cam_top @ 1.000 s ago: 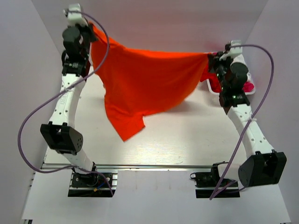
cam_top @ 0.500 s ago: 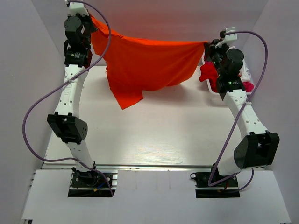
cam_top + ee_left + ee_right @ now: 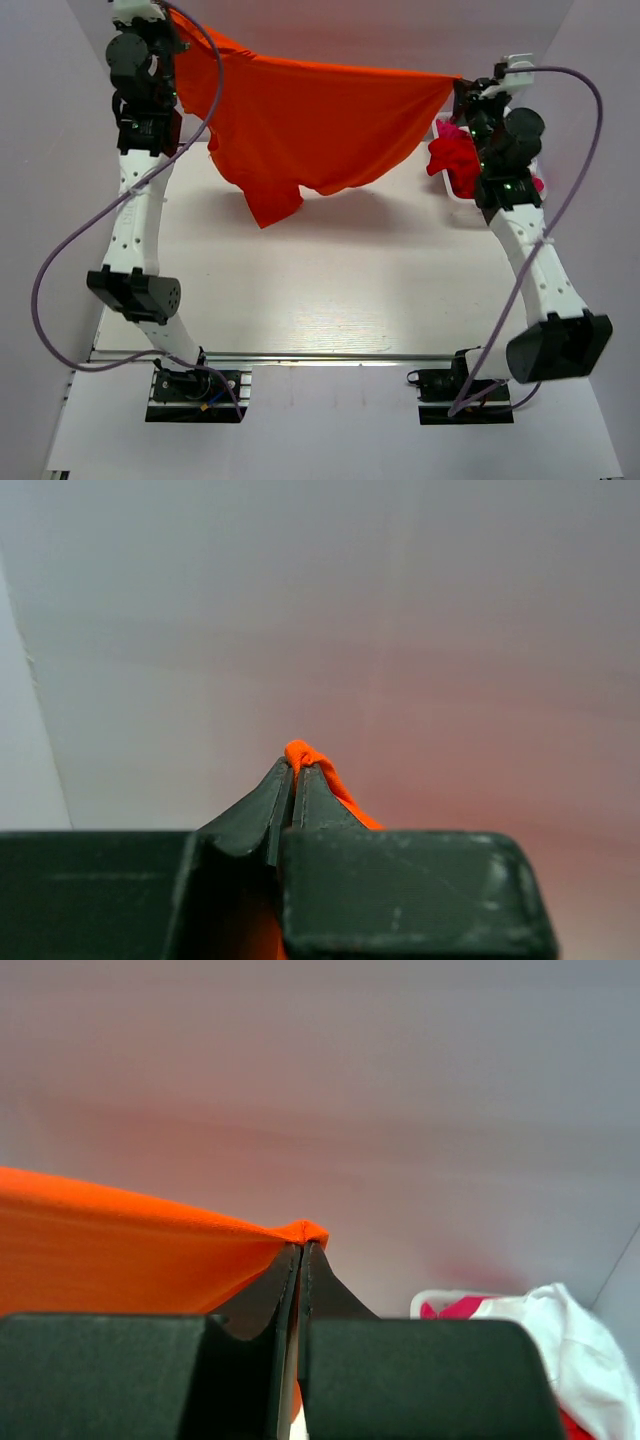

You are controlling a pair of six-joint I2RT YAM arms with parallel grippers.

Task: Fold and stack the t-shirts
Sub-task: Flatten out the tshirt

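Status: bright orange plain cloth short-sleeved t-shirt point(image 3: 310, 120) is held in the air above the far edge of the white bench point(image 3: 330, 290), spread between both arms. Left hand point(image 3: 170, 35) is high by the far left corner, clenched on a pinch of the shirt's top edge. In the left wrist view its fingers point(image 3: 250, 818) are pressed together with a small orange fold poking out at the tips. Right hand point(image 3: 462, 88) is near the far right corner, clamped the same way on the other end. In the right wrist view the cloth runs off taut to the left from the closed tips. The top edge is nearly straight between the two hands and slopes slightly down toward the right. The body drapes below it, and a sleeve point(image 3: 272, 205) is the lowest point, nearer the left side. A shadow lies on the bench beside it. Other tees sit in a white bin point(image 3: 465, 197) at the far right corner, beside the right arm. Crumpled red cloth t-shirt point(image 3: 452, 158) spills over the rim, magenta-pink t-shirt point(image 3: 537, 184) is partly hidden by the arm, and white t-shirt point(image 3: 565, 1335) shows in the right wrist view.
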